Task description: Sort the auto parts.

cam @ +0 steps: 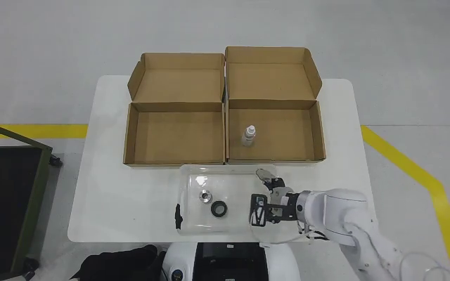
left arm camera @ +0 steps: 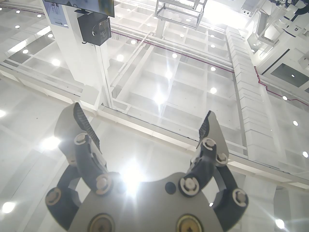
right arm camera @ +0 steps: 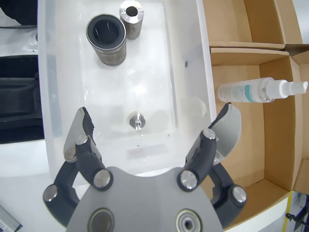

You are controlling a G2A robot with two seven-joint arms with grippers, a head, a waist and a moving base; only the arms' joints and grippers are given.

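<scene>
The right pincer (right arm camera: 155, 109) hangs with its fingers spread wide over one end of the clear tray (right arm camera: 199, 37). A small silver stud (right arm camera: 136, 121) sits on the tray floor between the fingers, just behind their tips. The main risk is the finger on the box side: it appears to sit above or outside the tray's wall, so a straight descent would likely land it on the rim or on the edge of the cardboard box (right arm camera: 272, 146) and shove the tray. The stud is small and shiny, so an off-centre closing could squirt it out or knock it over. It seems to stand on end, long axis vertical and tip pointing up at the palm, though it is too small to be sure. Well ahead of the fingertips a black-lined bearing sleeve (right arm camera: 107, 42) and a steel bushing (right arm camera: 132, 20) stand upright just beside each other, bores open upward and long axes vertical. A spray bottle (right arm camera: 243, 92) stands in the box, beyond the outer finger. The left pincer (left arm camera: 143, 112) is spread apart and empty, aimed at the ceiling.
</scene>
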